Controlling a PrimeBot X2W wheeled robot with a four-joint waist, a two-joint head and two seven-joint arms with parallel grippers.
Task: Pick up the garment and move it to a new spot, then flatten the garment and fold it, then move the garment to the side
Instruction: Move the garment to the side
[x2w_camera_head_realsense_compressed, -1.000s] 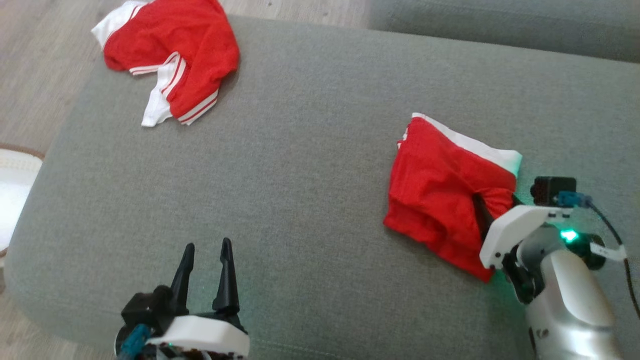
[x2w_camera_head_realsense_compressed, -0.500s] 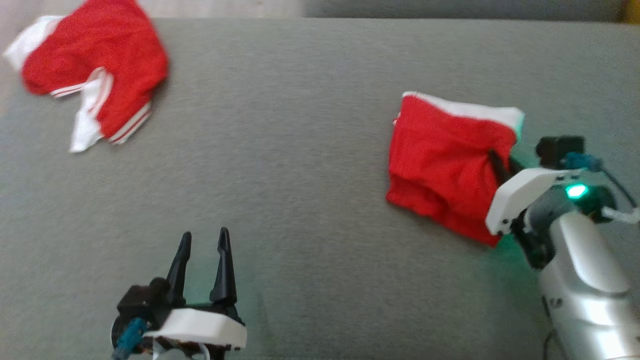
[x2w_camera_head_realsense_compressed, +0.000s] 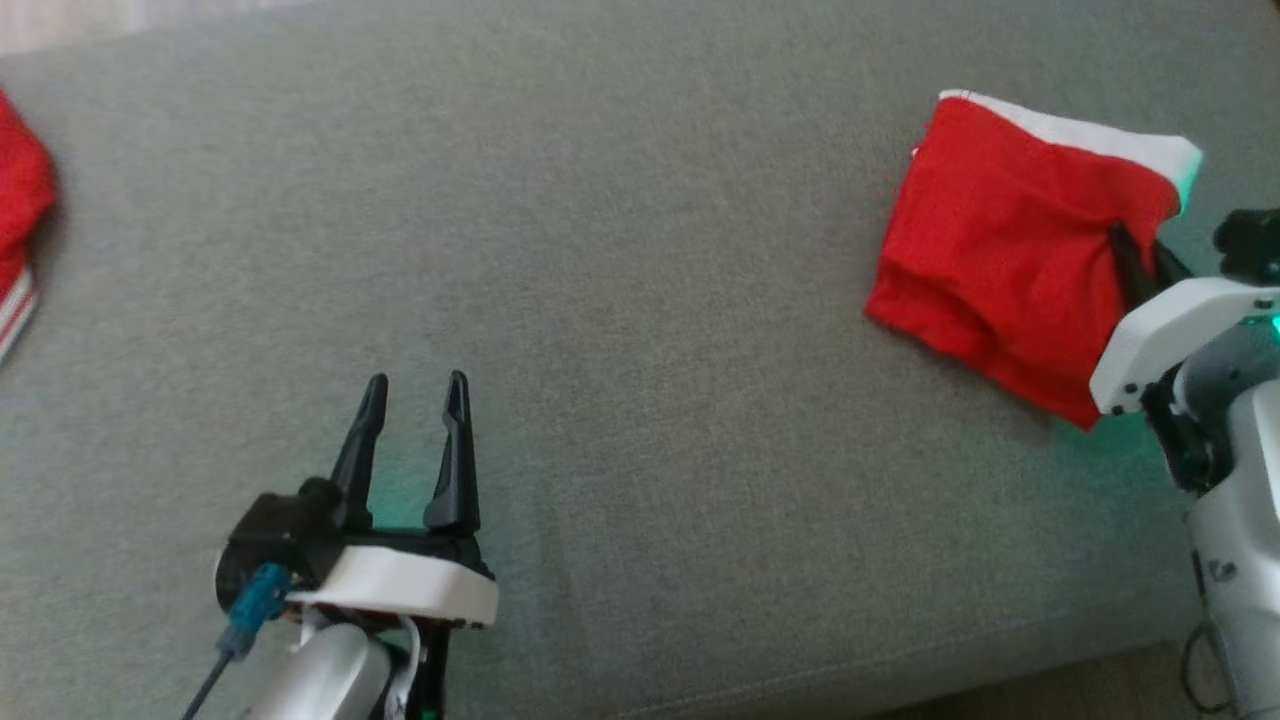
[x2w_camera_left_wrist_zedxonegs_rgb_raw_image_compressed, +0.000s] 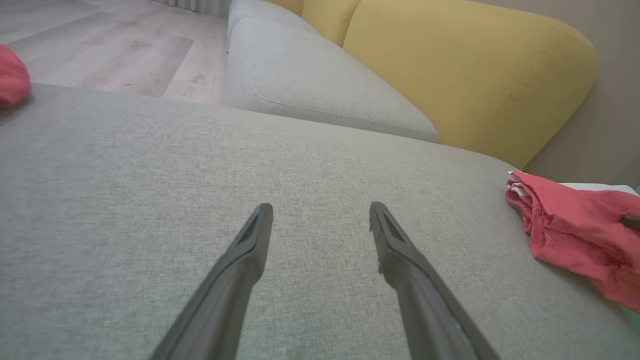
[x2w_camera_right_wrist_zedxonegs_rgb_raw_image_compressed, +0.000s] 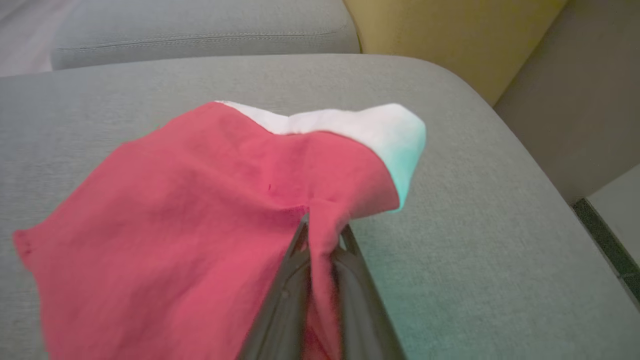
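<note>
One folded red garment (x2w_camera_head_realsense_compressed: 1000, 250) sits at the right end of the sofa cushion (x2w_camera_head_realsense_compressed: 640, 200), its edge clamped between the right gripper (x2w_camera_head_realsense_compressed: 1140, 260) fingers. Edge grip, probably to drag it aside without unfolding. Left gripper (x2w_camera_head_realsense_compressed: 417, 385) fingers apart, parked over cushion, well clear.

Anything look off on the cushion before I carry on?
Nothing damaged. The folded red garment is puckered where the right claw pinches its edge. A second red garment sits at the cushion's far left, mostly out of frame.
</note>
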